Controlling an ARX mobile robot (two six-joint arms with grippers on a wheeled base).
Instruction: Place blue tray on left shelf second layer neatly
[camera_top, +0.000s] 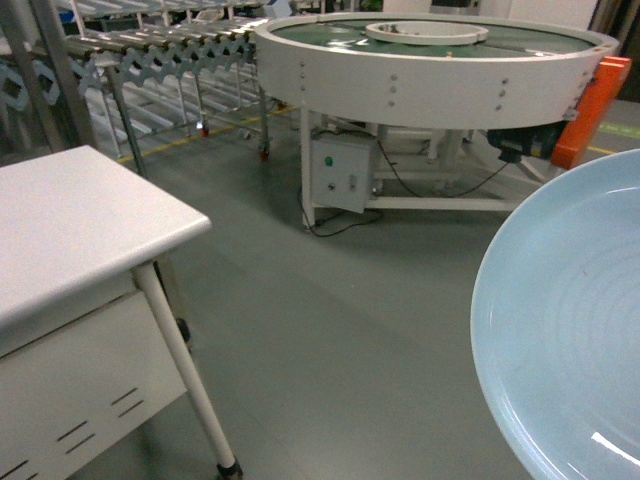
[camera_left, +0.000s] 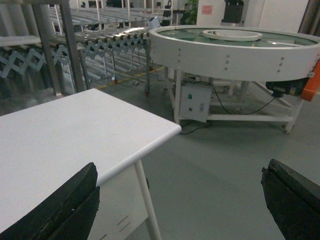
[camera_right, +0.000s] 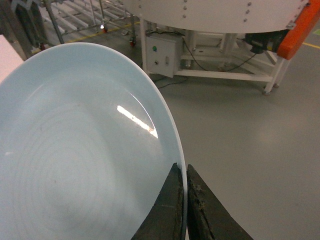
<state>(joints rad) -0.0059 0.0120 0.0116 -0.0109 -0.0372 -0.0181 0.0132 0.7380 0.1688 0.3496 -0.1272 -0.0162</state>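
Right arm: only its tool shows, low in the right wrist view, reaching forward over the grey floor (camera_top: 330, 330).
Right tool (camera_right: 184, 200): two dark fingers pinched together on the rim of the blue tray (camera_right: 75, 150), one on each face.
Blue tray: held clear of the floor, not resting on anything; it fills the lower right of the head view (camera_top: 570, 330), tilted with its glossy hollow side toward the camera.
Left tool (camera_left: 180, 205): spread wide and holding nothing, above the near right corner of the white counter (camera_left: 75, 135).
Surroundings: a round white conveyor (camera_top: 430, 65) and roller racks (camera_top: 170, 50) stand beyond the counter.
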